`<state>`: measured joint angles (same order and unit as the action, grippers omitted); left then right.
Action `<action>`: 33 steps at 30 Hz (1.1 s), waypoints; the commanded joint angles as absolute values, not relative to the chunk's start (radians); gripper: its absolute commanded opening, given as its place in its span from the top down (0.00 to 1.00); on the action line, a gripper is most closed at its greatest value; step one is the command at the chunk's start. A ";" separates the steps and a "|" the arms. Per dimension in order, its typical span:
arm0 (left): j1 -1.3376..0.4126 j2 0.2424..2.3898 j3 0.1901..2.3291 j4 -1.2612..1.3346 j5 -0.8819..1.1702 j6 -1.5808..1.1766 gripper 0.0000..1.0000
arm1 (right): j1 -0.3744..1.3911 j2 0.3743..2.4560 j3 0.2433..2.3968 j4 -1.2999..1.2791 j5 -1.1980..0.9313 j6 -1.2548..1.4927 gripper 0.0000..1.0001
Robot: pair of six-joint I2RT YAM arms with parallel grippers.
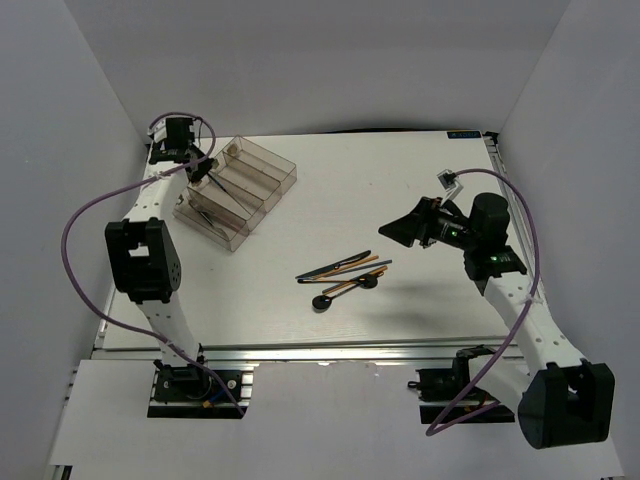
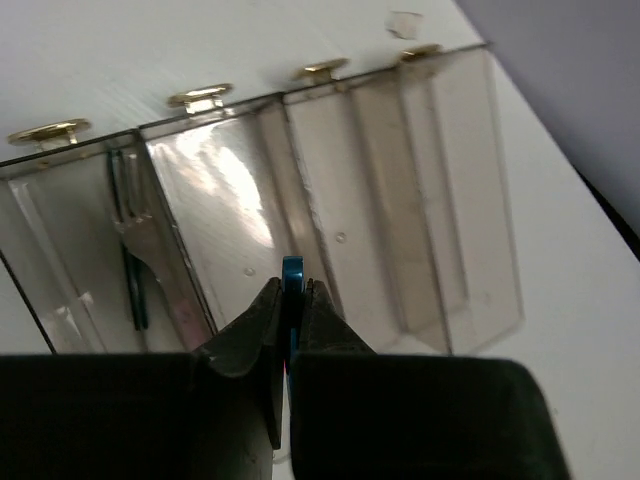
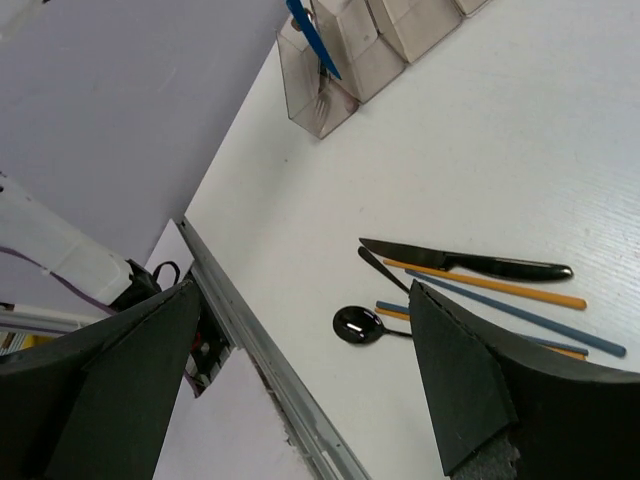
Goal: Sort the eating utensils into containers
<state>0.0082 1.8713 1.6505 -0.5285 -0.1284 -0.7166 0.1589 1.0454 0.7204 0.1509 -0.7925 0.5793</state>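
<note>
While the organizer tray (image 1: pixel 275 161) stands at the far left of the table, a blue-handled utensil (image 2: pixel 291 267) is pinched firmly by the left gripper (image 2: pixel 291 292) above it. The right gripper (image 1: pixel 400 232) is held wide open and empty, near the loose utensils (image 1: pixel 345 275) lying mid-table.

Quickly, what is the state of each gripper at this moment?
Left gripper: closed, holding a blue utensil.
Right gripper: open, holding nothing.
</note>
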 commanded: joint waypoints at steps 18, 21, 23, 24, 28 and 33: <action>0.110 1.928 1.700 -0.454 -0.224 -0.876 1.00 | 0.160 0.996 0.680 0.049 -0.792 0.526 0.11; 0.115 1.940 1.721 -0.460 -0.236 -0.867 1.00 | 0.160 0.997 0.666 0.080 -0.798 0.548 0.11; 0.115 1.960 1.733 -0.468 -0.223 -0.865 1.00 | 0.160 0.994 0.663 0.084 -0.798 0.549 0.11; 0.117 1.970 1.732 -0.466 -0.209 -0.865 1.00 | 0.160 0.993 0.661 0.084 -0.795 0.549 0.11; 0.117 1.993 1.683 -0.430 -0.170 -0.883 1.00 | 0.160 0.992 0.666 0.069 -0.787 0.540 0.11; 0.114 1.991 1.628 -0.371 -0.114 -0.907 0.91 | 0.160 0.988 0.673 0.051 -0.779 0.531 0.11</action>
